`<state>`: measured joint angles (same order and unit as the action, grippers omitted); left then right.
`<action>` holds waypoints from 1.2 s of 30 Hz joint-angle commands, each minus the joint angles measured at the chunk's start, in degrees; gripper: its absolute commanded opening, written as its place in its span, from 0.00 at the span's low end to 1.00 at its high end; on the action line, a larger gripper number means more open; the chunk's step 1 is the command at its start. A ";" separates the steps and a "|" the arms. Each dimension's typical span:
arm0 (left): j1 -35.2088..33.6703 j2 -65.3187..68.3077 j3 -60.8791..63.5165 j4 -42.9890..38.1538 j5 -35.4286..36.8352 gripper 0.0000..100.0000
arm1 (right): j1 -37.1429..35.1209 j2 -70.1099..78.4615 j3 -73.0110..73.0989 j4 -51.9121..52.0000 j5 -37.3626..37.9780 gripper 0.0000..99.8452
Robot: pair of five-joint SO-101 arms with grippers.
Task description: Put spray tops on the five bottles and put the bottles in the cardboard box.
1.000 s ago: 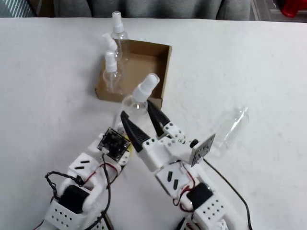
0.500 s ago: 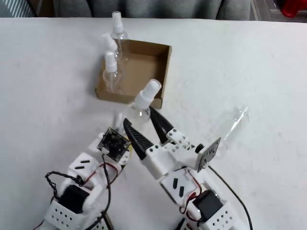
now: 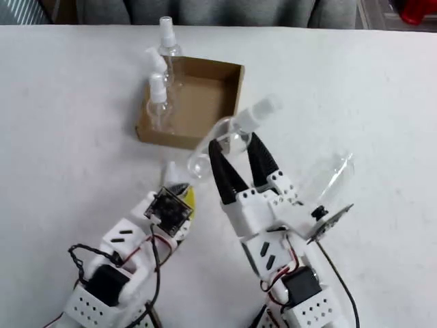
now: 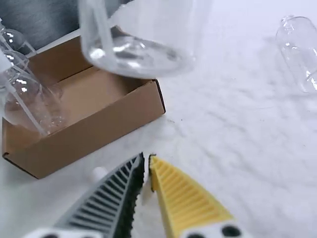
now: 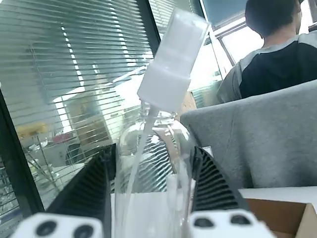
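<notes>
Spray-topped bottle (image 3: pixel 229 131) aslant, gripped tight in the right claw (image 3: pixel 233 141), just beside the cardboard box (image 3: pixel 160 133).

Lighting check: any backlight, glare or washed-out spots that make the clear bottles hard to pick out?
High view: even light, soft shadows, but the capless bottle lying on the white table barely stands out. Right wrist view: bright windows backlight the held bottle, and the right tool reads dark. Left wrist view: highlights glint on that bottle's base; the cardboard box is evenly lit.
</notes>
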<state>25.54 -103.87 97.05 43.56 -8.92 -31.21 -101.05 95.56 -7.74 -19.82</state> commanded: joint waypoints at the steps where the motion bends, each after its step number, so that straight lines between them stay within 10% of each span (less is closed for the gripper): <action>1: 0.84 -0.84 -0.53 0.09 -0.62 0.02 | 0.84 1.01 -2.02 -2.86 -0.53 0.02; 21: 6.90 -0.84 -0.09 0.00 -0.62 0.02 | -4.00 64.57 -13.27 -51.47 -4.31 0.02; 36: 1.71 -0.84 -0.09 -0.70 -0.62 0.02 | -10.59 56.92 -11.43 -31.52 -4.31 0.02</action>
<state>28.53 -103.87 97.14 43.56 -9.10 -40.88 -37.49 85.80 -46.42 -23.78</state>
